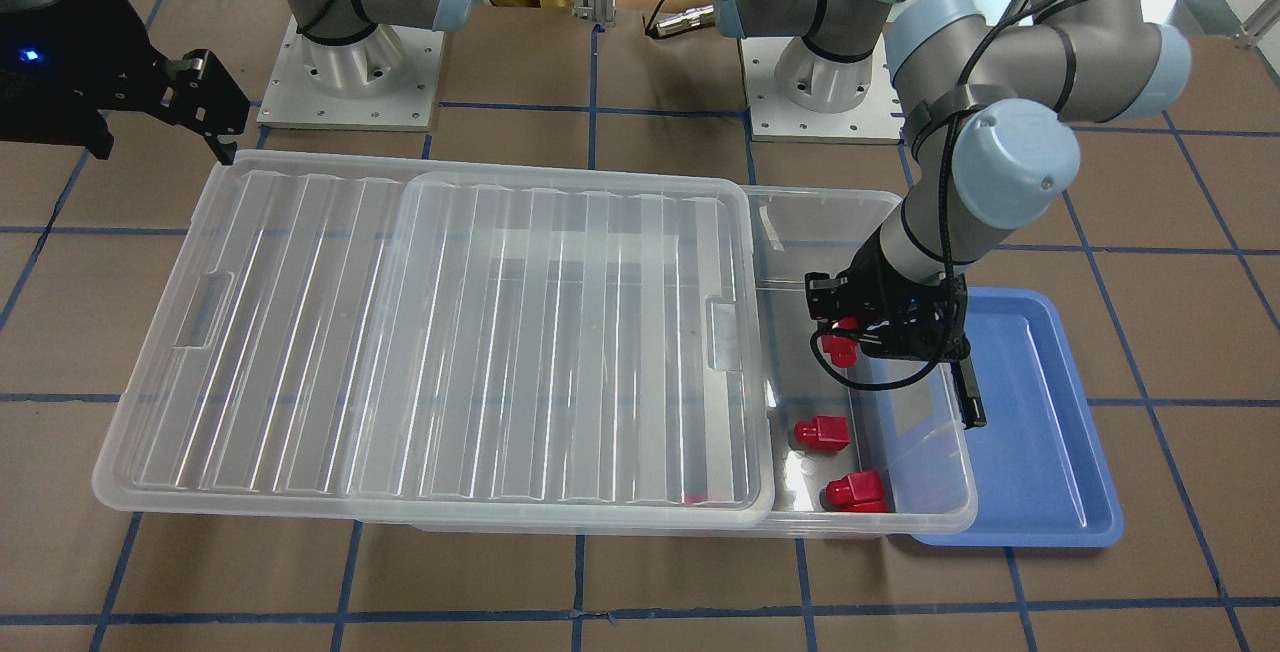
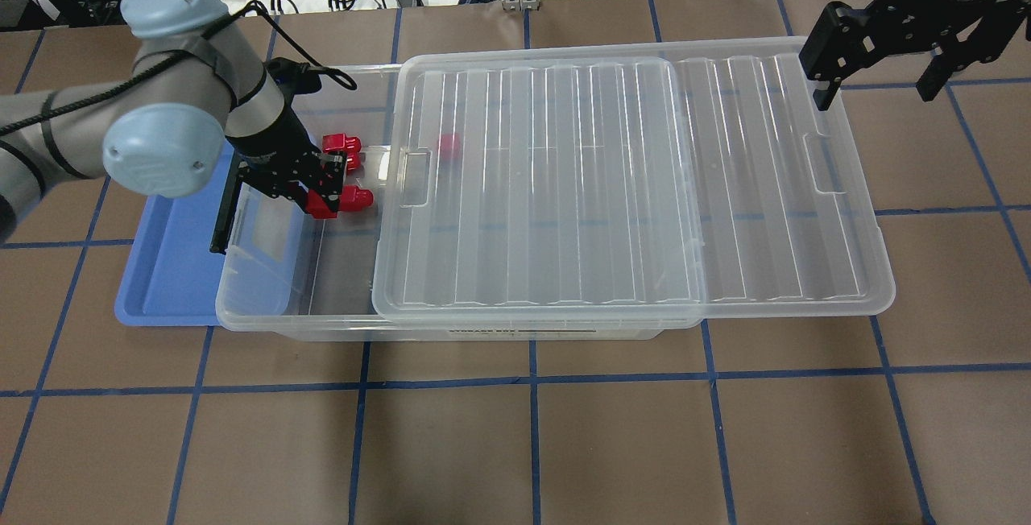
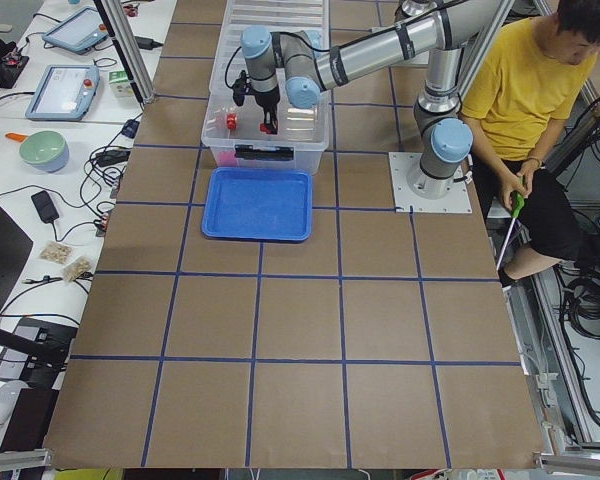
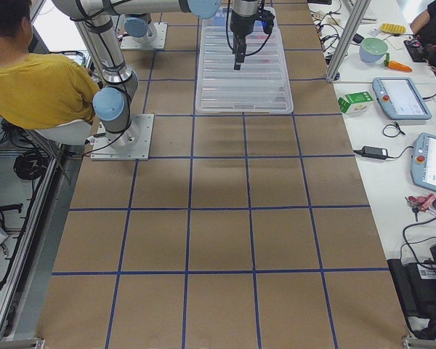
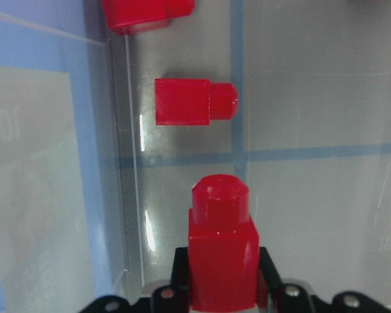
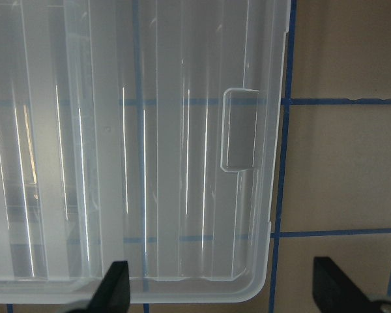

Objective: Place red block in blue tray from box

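Note:
My left gripper [image 2: 326,191] is shut on a red block [image 2: 342,200] and holds it above the uncovered end of the clear box [image 2: 266,299]. The wrist view shows the block [image 5: 220,251] upright between the jaws, stub away from the camera. Two more red blocks [image 1: 820,432] [image 1: 855,490] lie on the box floor, also seen in the wrist view [image 5: 194,101]. Another [image 2: 448,145] shows faintly under the lid. The blue tray [image 1: 1040,432] lies beside the box's open end, partly under it. My right gripper [image 2: 878,50] is open and empty above the lid's far corner.
The ribbed clear lid [image 1: 450,332] is slid sideways, covering most of the box and overhanging its other end; its handle recess shows in the right wrist view [image 6: 240,130]. A person in yellow [image 3: 525,90] sits behind the robot bases. Brown table with blue tape lines.

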Controlling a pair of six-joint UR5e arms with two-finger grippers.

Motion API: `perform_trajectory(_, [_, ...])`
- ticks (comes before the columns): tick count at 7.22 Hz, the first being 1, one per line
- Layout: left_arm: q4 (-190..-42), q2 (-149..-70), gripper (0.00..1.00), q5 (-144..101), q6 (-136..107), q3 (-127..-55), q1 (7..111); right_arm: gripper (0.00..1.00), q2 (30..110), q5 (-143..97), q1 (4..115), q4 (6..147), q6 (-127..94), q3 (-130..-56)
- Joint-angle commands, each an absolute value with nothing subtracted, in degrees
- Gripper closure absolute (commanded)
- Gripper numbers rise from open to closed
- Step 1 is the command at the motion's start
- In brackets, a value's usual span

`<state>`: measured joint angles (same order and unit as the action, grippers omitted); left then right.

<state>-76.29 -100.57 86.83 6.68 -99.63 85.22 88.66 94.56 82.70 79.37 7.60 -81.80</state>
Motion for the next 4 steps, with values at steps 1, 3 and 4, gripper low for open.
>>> perform_trajectory(1, [-84.79,-97.83,1.0,86.83,6.85,-92.14,84.56,0.0,88.68,94.83,82.71,79.37,7.65,-81.74])
perform_trajectory(3, [-84.9,-97.82,1.0,87.1,11.73,-89.92,78.26,0.0,88.68,95.1,82.71,79.37,7.56,-81.83])
perform_trajectory(4, [-84.9,-97.74,1.0,87.01,20.13,-90.0,73.26,0.0,88.42,95.36,82.53,79.28,7.91,-81.83])
